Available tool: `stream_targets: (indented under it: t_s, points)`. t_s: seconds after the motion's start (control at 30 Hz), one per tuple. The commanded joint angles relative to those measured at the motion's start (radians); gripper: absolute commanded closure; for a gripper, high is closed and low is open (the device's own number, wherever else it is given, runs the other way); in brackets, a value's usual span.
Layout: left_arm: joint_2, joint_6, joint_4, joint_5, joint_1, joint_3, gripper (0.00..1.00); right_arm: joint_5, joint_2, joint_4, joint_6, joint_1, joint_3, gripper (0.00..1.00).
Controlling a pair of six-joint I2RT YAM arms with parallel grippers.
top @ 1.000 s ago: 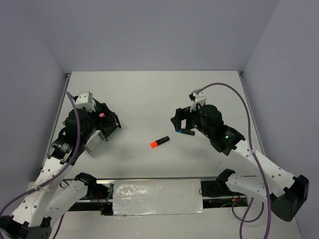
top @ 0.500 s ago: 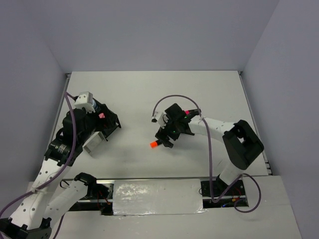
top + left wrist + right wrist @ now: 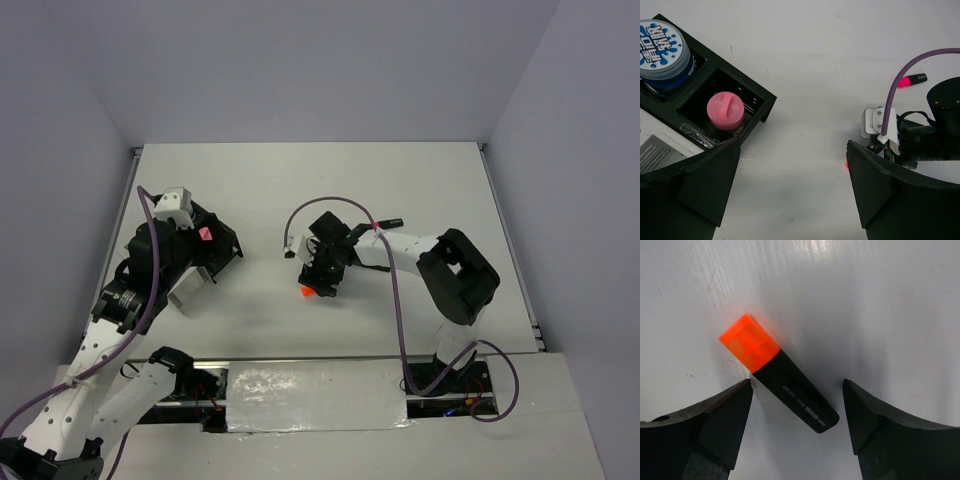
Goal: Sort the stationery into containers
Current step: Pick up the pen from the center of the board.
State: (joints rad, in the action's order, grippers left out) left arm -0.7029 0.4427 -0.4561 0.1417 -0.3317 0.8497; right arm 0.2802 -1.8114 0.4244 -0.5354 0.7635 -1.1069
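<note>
The white table (image 3: 400, 190) carried all items. The right arm (image 3: 450, 275) reached leftward across the middle of the table, with its wrist pointed down at the surface. The left arm (image 3: 130, 290) stood over the left side of the table, above the desk organizer (image 3: 767, 102).

The right gripper (image 3: 796, 390) was low over the table with its fingers (image 3: 725, 415) spread. The fingers straddled the black body of the orange-capped marker (image 3: 749, 342) without pinching it. A narrow gap showed on the left side and a wider gap on the right.

The left gripper (image 3: 792, 150) had its fingers (image 3: 705, 180) spread wide, with nothing between them but bare table.

The organizer consisted of a black box with two square compartments, joined to a white-grey slotted section (image 3: 652, 150). A round blue-white patterned roll (image 3: 662, 42) sat in the farther compartment. A pink cylinder (image 3: 725, 109) stood upright in the nearer compartment.

The orange-capped marker lay flat and diagonal on the table near its middle, well apart from the organizer. A pink-capped marker (image 3: 912, 79) lay flat on the table beyond the right arm's wrist.
</note>
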Motion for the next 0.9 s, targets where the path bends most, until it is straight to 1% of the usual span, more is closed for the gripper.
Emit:
stream_targets:
  t_s: [0.0,0.03,0.1,0.13,0.2,0.23,0.3,0.33,0.37,0.43,0.5,0.53,0.57,0.67,0.7,0.73,0.77,0.8,0.83,0.87]
  points:
    - [0.013,-0.029,0.039,-0.001,0.000,0.009,0.01,-0.021,-0.023,0.040,0.003,0.022,-0.015,0.22]
    - [0.013,-0.029,0.037,-0.001,0.000,0.011,0.01,-0.048,-0.034,0.037,0.005,0.033,-0.014,0.36]
    - [0.016,-0.025,0.036,-0.005,-0.001,0.015,0.01,-0.113,-0.051,0.031,0.017,0.040,-0.011,0.53]
    - [0.017,-0.022,0.033,-0.008,0.000,0.020,0.01,-0.131,-0.052,0.021,0.029,0.045,-0.008,0.63]
    - [0.022,-0.019,0.027,-0.016,0.000,0.026,0.01,-0.174,-0.043,0.005,0.043,0.054,0.010,0.69]
    - [0.025,-0.018,0.022,-0.019,0.000,0.034,0.01,-0.182,-0.037,-0.013,0.064,0.060,0.015,0.76]
    - [0.028,-0.018,0.016,-0.030,-0.001,0.043,0.01,-0.191,-0.016,-0.029,0.096,0.063,0.022,0.81]
    - [0.028,-0.019,0.014,-0.037,0.000,0.055,0.01,-0.187,-0.008,-0.051,0.133,0.060,0.024,0.96]
    - [0.026,-0.016,0.016,-0.050,-0.001,0.060,0.01,-0.203,-0.002,-0.056,0.153,0.062,0.022,1.00]
    - [0.025,-0.012,0.026,-0.120,-0.001,0.074,0.01,-0.225,0.011,-0.072,0.219,0.059,0.022,1.00]
    - [0.025,0.002,0.054,-0.175,0.000,0.078,0.01,-0.205,0.030,-0.075,0.248,0.059,0.022,1.00]
    - [0.025,0.010,0.065,-0.227,0.000,0.081,0.01,-0.188,0.046,-0.103,0.285,0.057,0.028,1.00]
    - [0.023,0.030,0.083,-0.249,-0.001,0.081,0.01,-0.181,0.063,-0.122,0.305,0.054,0.047,1.00]
    - [0.040,0.103,0.149,-0.319,-0.001,0.066,0.01,-0.150,0.181,-0.205,0.417,0.054,0.079,1.00]
    - [0.054,0.132,0.172,-0.332,-0.001,0.046,0.01,-0.144,0.202,-0.269,0.480,0.056,0.090,1.00]
    - [0.063,0.210,0.190,-0.323,-0.001,0.034,0.01,-0.139,0.228,-0.301,0.518,0.059,0.100,1.00]
    - [0.074,0.256,0.224,-0.298,-0.001,0.019,0.01,-0.136,0.278,-0.341,0.553,0.072,0.128,1.00]
    - [0.100,0.302,0.253,-0.281,-0.001,-0.024,0.01,-0.157,0.302,-0.414,0.642,0.086,0.140,1.00]
    - [0.111,0.374,0.282,-0.265,-0.001,-0.043,0.01,-0.186,0.355,-0.461,0.681,0.105,0.175,1.00]
    - [0.120,0.408,0.307,-0.255,-0.001,-0.060,0.01,-0.255,0.382,-0.507,0.715,0.129,0.192,1.00]
